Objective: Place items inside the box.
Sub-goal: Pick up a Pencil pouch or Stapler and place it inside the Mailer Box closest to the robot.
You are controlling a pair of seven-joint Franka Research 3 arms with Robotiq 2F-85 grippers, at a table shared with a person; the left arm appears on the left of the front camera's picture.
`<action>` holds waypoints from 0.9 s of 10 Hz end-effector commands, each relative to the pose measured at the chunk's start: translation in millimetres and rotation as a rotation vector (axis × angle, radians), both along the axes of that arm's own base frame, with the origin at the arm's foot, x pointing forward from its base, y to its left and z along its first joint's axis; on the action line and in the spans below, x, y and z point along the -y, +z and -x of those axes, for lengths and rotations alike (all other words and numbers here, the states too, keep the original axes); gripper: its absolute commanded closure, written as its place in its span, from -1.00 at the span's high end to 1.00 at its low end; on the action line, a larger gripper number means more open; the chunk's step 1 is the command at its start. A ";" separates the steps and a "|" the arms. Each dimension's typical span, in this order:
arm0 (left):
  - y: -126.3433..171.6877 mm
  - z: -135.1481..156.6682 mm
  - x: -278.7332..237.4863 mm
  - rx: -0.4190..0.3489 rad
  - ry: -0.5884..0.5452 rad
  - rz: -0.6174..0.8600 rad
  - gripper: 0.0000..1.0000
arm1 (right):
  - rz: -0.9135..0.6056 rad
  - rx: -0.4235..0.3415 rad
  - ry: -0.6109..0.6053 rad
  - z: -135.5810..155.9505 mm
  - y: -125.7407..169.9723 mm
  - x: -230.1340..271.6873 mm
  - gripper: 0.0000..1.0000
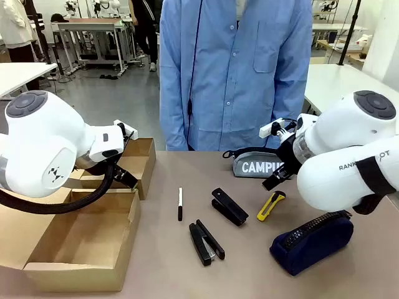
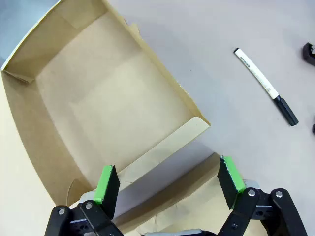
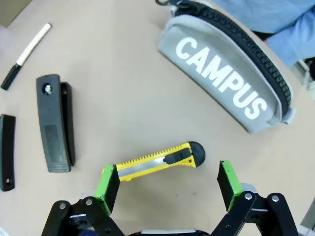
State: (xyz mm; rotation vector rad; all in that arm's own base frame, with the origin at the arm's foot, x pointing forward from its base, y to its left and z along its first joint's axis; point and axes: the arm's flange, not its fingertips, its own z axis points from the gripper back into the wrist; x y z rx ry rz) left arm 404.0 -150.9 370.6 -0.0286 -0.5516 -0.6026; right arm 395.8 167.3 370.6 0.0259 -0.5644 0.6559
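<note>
Claws spread wide on both arms, and we see nothing gripped on either side. We go down the right wrist view first. The right claw (image 3: 168, 173) holds its green pads well apart just above the yellow utility knife (image 3: 157, 161). The knife lies flat on the worktop (image 3: 123, 83) between the two fingers, its blade end under one pad in that view. That pad does not touch it. Just beyond the knife sits the grey CAMPUS pencil case (image 3: 226, 73), zip on top, close to the person in the blue coat (image 1: 237, 68) at the far side.

Over to the left claw (image 2: 170, 179): its fingers stand apart with nothing between them, and it hangs over a wall and flap of the cardboard box (image 2: 123, 98). The box stands open-topped on the robot's left side of the worktop, with its flaps folded out.

From the front we count all six items out on the worktop, outside the box. The marker pen (image 1: 180, 204) lies just to the right of the box, black cap towards us. One black stapler (image 1: 229, 206) lies mid-worktop, between the pen and the knife. A second black stapler (image 1: 206, 241) lies nearer us, just beside the first. The navy pencil case (image 1: 312, 240) sits at the near right, zip up, below the right arm's white casing and well apart from the box.
</note>
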 end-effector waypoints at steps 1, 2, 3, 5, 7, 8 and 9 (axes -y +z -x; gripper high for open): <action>0.0 0.0 0.0 0.000 0.000 0.000 1.00 | 0.000 0.000 0.000 0.0 0.1 0.0 1.00; 0.0 0.0 0.0 0.000 0.000 0.000 1.00 | 0.000 0.000 0.000 0.0 0.1 0.0 1.00; 0.0 0.0 0.0 0.000 0.000 0.000 1.00 | 0.000 0.000 0.000 0.0 0.1 0.0 1.00; 0.0 0.0 0.0 0.000 0.000 0.000 1.00 | 0.000 0.000 0.000 0.0 0.1 0.0 1.00; 0.0 0.0 0.0 0.000 0.000 0.000 1.00 | 0.000 0.000 0.000 0.0 0.1 0.0 1.00; 0.0 0.0 0.0 0.000 0.000 0.000 1.00 | 0.000 0.000 0.000 0.0 0.1 0.0 1.00; 0.0 0.0 0.0 0.000 0.000 0.000 1.00 | 0.000 0.000 0.000 0.0 0.1 0.0 1.00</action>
